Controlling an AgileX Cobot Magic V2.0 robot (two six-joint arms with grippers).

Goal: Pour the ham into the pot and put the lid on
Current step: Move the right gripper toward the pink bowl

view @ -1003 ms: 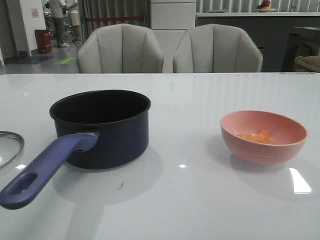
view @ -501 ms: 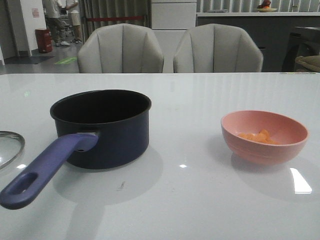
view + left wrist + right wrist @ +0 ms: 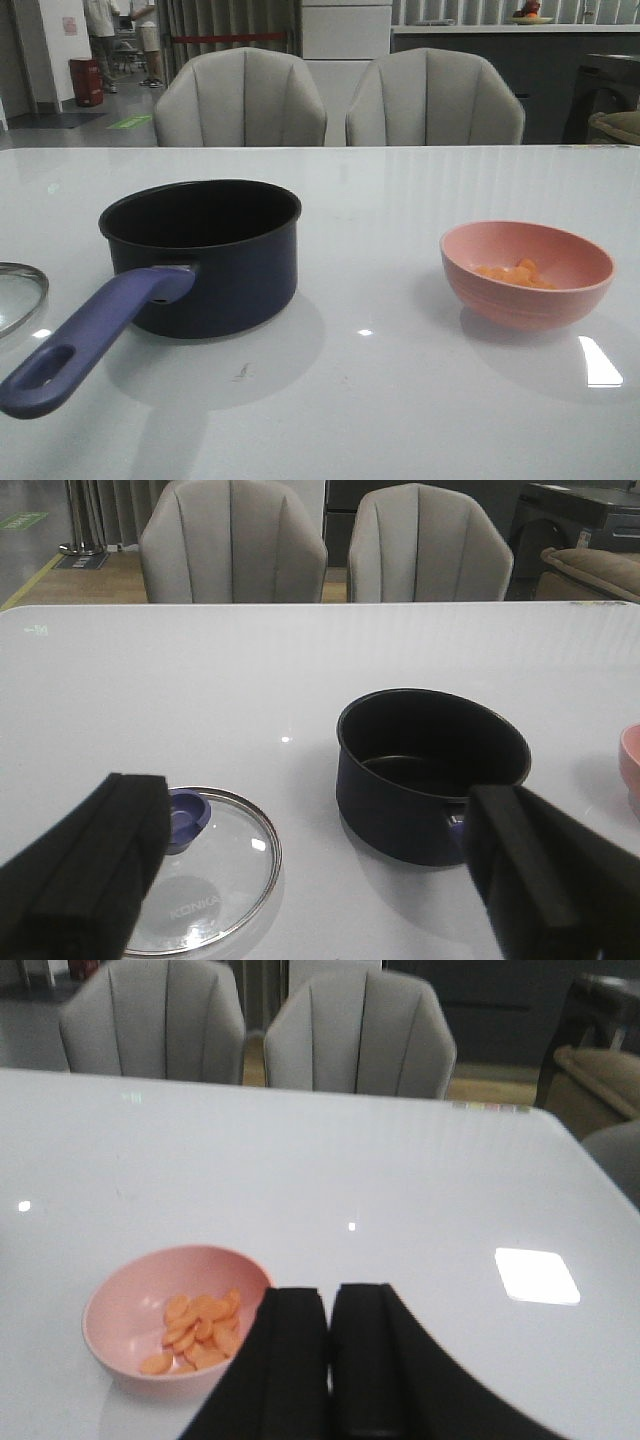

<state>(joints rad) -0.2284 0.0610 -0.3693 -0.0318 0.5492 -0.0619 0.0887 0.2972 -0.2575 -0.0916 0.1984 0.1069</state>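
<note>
Left end effector [image 3: 320, 880] gapes above table [image 3: 300, 670]; right end effector [image 3: 330, 1315] pinched closed.

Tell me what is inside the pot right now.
The pot looks empty: the left wrist view shows bare dark floor, though its near wall hides part. The ham sits in the pink bowl.

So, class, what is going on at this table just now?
Nothing is being handled yet. The ham lies in the pink bowl, and the pot stands open and looks empty. The lid lies flat on the table beside the pot. The left gripper is wide open above the table; the right gripper has its fingers together, holding nothing.
</note>
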